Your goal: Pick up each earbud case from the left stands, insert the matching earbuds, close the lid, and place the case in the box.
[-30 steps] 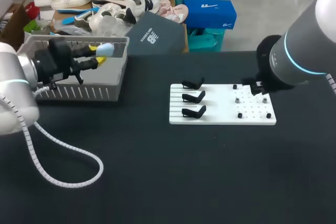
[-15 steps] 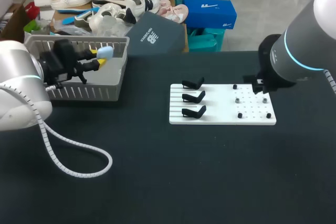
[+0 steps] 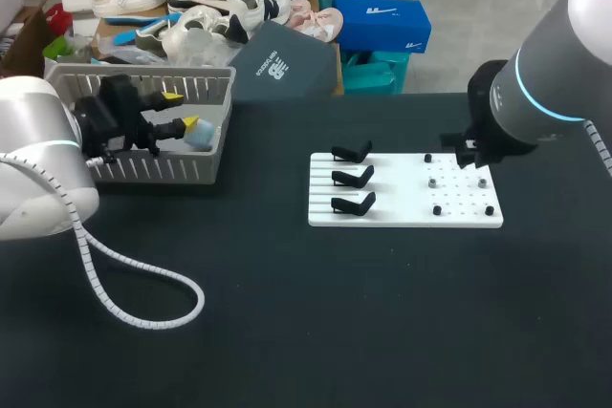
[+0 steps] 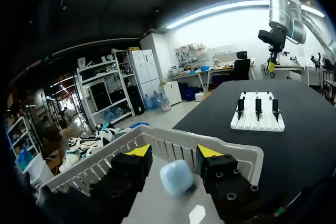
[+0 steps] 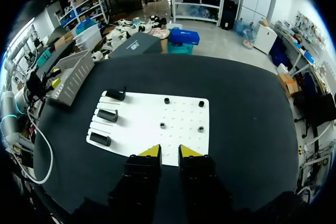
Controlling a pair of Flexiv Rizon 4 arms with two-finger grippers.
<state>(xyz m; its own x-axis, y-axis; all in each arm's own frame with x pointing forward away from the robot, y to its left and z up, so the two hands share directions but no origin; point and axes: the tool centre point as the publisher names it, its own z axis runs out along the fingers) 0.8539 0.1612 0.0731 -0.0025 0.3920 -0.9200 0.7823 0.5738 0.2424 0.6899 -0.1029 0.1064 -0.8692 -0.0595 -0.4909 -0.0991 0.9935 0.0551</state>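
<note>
A light blue earbud case (image 3: pixel 199 136) lies loose inside the grey slatted basket (image 3: pixel 163 169) at the table's back left. My left gripper (image 3: pixel 182 112) hangs over the basket, open. In the left wrist view the earbud case (image 4: pixel 176 177) sits between the spread fingers of the left gripper (image 4: pixel 170 153) with a gap on both sides, above the basket (image 4: pixel 210 145) floor. Three black stands (image 3: pixel 352 179) on the white board (image 3: pixel 459 217) are bare. My right gripper (image 5: pixel 169 153) hovers over the board's (image 5: pixel 152 124) right end, its fingers a narrow gap apart, holding nothing.
Small black and silver pegs (image 3: pixel 437 209) dot the board's right half. A white coiled cable (image 3: pixel 124 303) from my left arm loops across the table's front left. The dark tabletop (image 3: pixel 316 312) in front of the board is bare.
My left gripper opened and let go of the blue case, which dropped from between the fingertips into the basket. The right arm stayed almost still.
</note>
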